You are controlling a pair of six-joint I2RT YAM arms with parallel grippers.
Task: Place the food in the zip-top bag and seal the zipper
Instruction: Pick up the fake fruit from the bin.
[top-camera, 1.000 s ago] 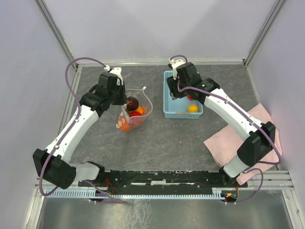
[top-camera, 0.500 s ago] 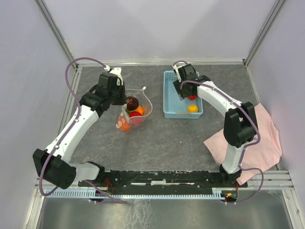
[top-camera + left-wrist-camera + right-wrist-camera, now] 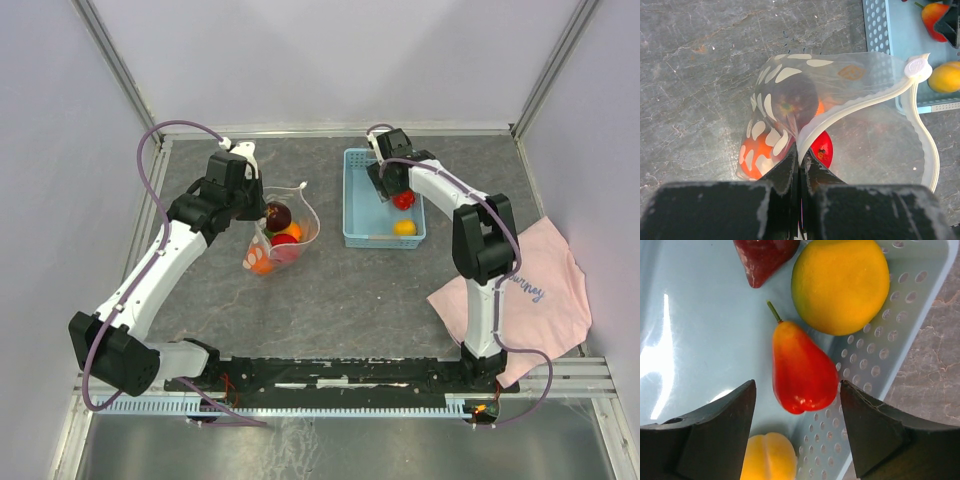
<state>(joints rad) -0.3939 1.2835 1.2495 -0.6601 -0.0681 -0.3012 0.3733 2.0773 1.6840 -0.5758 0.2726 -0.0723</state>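
The clear polka-dot zip-top bag (image 3: 280, 235) stands open on the table left of centre, with dark purple, orange and red toy food inside (image 3: 790, 105). My left gripper (image 3: 801, 162) is shut on the bag's white zipper rim (image 3: 860, 102) and holds it up. My right gripper (image 3: 797, 405) is open, low inside the light blue basket (image 3: 360, 215). A red-orange pear-shaped fruit (image 3: 802, 370) lies between its fingers. A yellow round fruit (image 3: 840, 282), a dark red piece (image 3: 765, 257) and a small yellow-orange fruit (image 3: 765, 457) lie close by.
A pink cloth (image 3: 540, 290) lies at the right, partly under the right arm. The basket's perforated wall (image 3: 875, 360) is just right of the right gripper. Metal frame posts and white walls bound the table.
My right gripper has moved right and down into the basket over the red fruit; its arm has folded back, uncovering more pink cloth. My left arm and the bag have not moved.
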